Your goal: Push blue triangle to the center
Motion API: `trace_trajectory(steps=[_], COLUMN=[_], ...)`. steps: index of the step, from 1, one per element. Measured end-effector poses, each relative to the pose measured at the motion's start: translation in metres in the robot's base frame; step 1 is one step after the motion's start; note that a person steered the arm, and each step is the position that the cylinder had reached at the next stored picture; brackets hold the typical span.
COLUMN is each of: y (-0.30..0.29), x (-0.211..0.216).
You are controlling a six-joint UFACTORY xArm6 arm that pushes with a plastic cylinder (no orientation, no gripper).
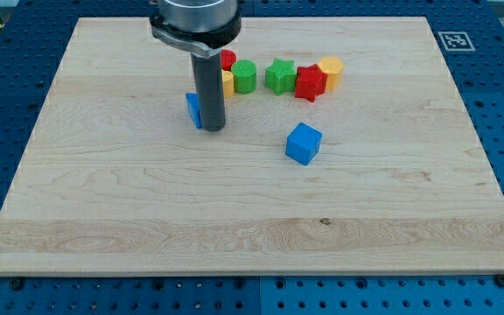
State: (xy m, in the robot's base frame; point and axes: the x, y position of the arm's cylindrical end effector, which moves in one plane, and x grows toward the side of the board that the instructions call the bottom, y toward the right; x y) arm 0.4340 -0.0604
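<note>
Blue triangle [192, 108] sitting in the upper middle of the wooden board [103, 201], mostly hidden behind the rod [208, 92]. My tip [213, 129] pressing against its right side, touching. No fingers on this rig, only the bare rod. Blue cube [304, 143] lying well apart toward the view's right. Lining up above: red block [227, 59], yellow block [227, 83], green cylinder [244, 76], green star [280, 76], red star [310, 83], yellow block at the far end [331, 69].
</note>
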Motion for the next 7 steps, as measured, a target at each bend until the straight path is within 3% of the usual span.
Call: trace_trajectory(steps=[3, 5, 7], y=[-0.045, -0.074, -0.057], x=[0.02, -0.008, -0.051])
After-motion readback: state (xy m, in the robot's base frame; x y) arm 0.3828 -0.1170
